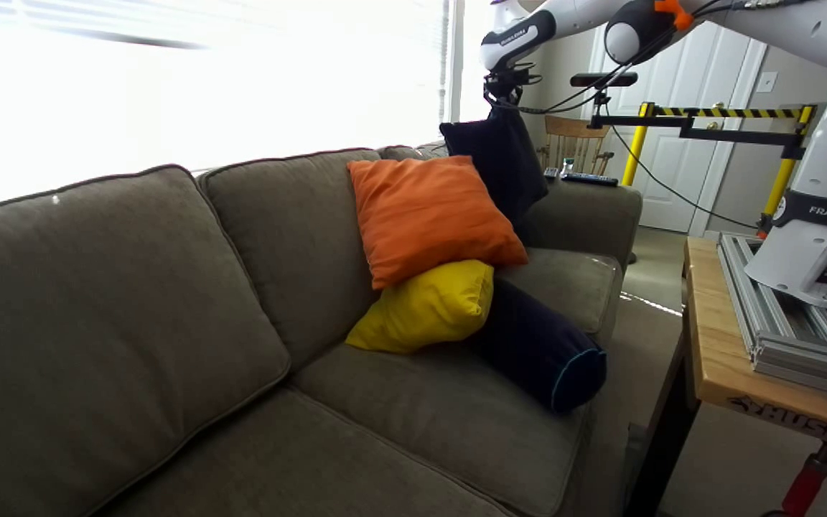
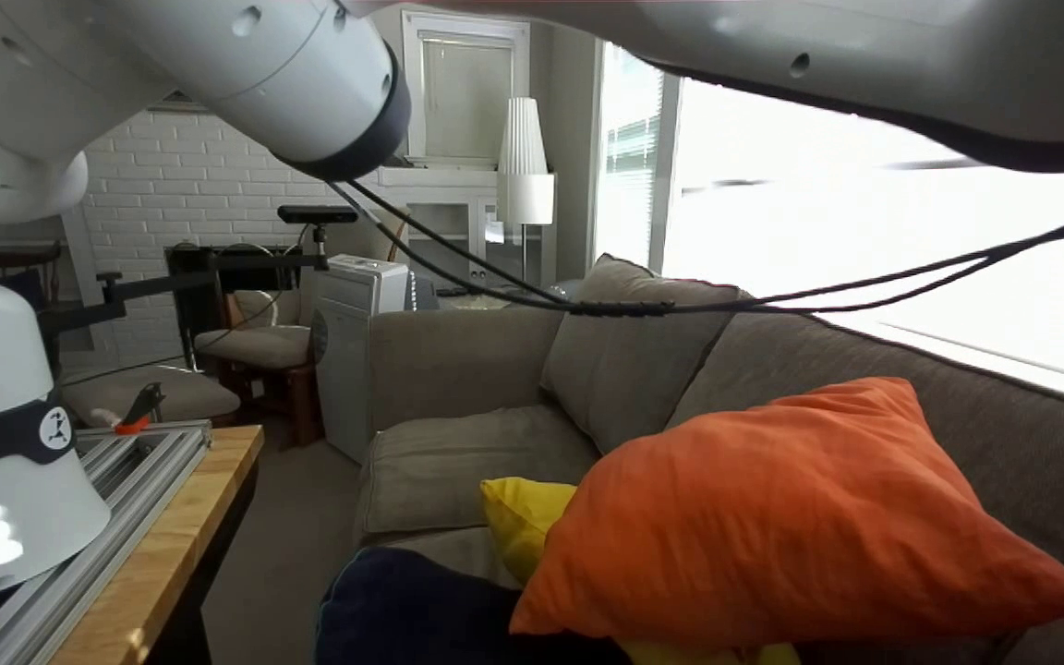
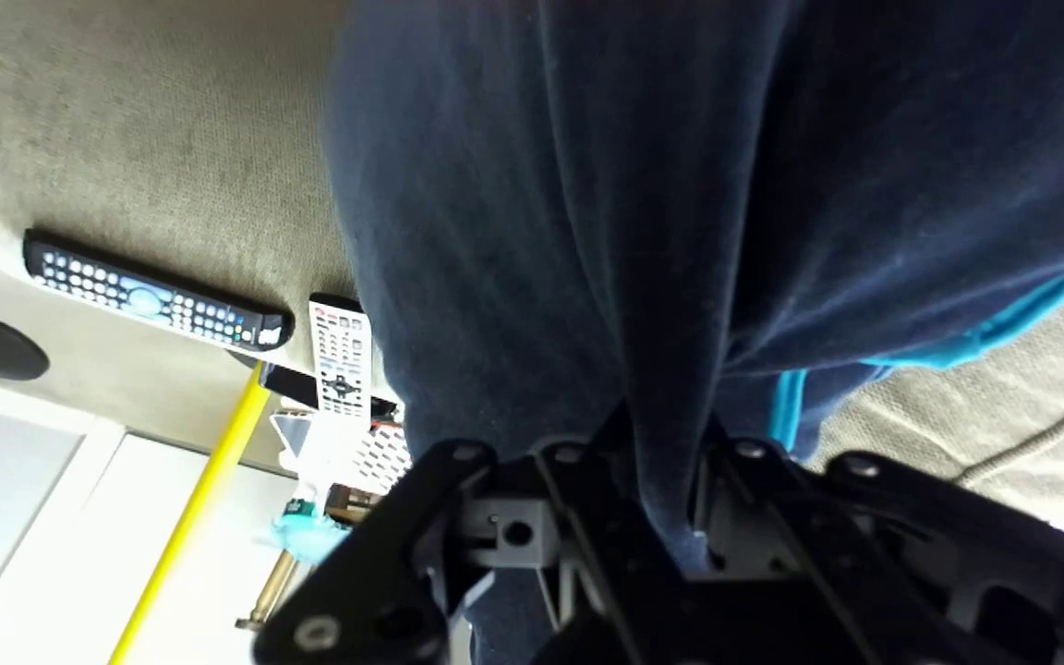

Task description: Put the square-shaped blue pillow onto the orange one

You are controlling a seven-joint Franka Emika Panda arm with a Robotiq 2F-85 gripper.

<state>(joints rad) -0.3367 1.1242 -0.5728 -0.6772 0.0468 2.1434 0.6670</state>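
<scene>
The square blue pillow (image 1: 500, 161) is dark navy and hangs from my gripper (image 1: 505, 93) beside the orange pillow, toward the sofa's armrest. In the wrist view a fold of the blue pillow (image 3: 532, 231), with teal piping at one edge, is pinched between the fingers of my gripper (image 3: 666, 462). The orange pillow (image 1: 431, 215) lies tilted on the sofa, partly on the yellow pillow; it also shows in an exterior view (image 2: 772, 526). It hides part of the blue pillow's lower edge. I cannot tell whether the blue pillow touches the sofa.
A yellow pillow (image 1: 435, 305) and a navy bolster (image 1: 543, 345) lie on the seat in front of the orange pillow. Remotes (image 1: 590, 179) lie on the armrest (image 1: 593, 212). The sofa back (image 1: 291, 237) runs along the window. A wooden table (image 1: 729, 345) bears the robot base.
</scene>
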